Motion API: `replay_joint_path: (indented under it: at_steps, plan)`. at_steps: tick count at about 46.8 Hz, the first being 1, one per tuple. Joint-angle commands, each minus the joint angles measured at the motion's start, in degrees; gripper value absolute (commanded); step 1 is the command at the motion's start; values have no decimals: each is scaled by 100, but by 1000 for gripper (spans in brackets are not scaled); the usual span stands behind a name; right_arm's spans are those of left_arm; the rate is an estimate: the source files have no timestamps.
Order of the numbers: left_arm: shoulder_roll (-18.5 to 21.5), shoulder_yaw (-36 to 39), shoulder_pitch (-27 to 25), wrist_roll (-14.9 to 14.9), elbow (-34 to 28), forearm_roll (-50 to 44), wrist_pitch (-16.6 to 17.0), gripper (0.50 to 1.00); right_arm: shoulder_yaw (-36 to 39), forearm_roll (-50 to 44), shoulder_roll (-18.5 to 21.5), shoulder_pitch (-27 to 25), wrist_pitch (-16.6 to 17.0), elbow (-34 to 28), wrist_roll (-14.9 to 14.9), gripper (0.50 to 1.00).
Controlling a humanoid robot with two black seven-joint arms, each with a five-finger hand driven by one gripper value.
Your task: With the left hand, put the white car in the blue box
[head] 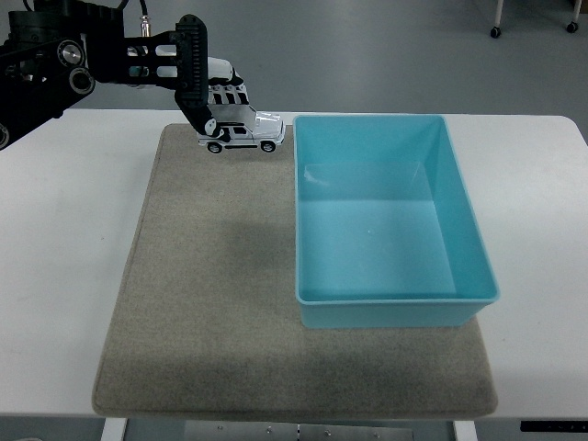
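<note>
My left hand (209,92) comes in from the upper left and is shut on the white car (243,132). The car hangs in the air above the far part of the mat, level, its front pointing right toward the blue box (464,220). The car's front is just left of the box's far left corner. The box is open on top, with nothing in it, and stands on the right part of the mat. The right arm is out of view.
A grey-brown mat (202,303) covers the middle of the white table (55,276). The car's shadow lies on the mat left of the box. Grey floor shows beyond the table's far edge.
</note>
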Motion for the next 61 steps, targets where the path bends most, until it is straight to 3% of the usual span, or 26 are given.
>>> replay_joint_path:
  at_steps: [1, 32, 41, 61]
  plan:
    - [-57, -6, -123, -9, 1, -2, 3, 500, 0, 0, 0, 0, 0, 0, -3, 936]
    - [-1076, -58, -255, -35, -17, 7, 20, 500, 0, 0, 0, 1, 0, 0, -3, 936]
    - [-1349, -58, -220, -44, -8, 7, 231, 500, 0, 0, 0, 1, 0, 0, -3, 936]
    - [-1771, -32, 307, -35, 36, 112, 398, 506, 0, 0, 0, 1, 0, 0, -3, 936]
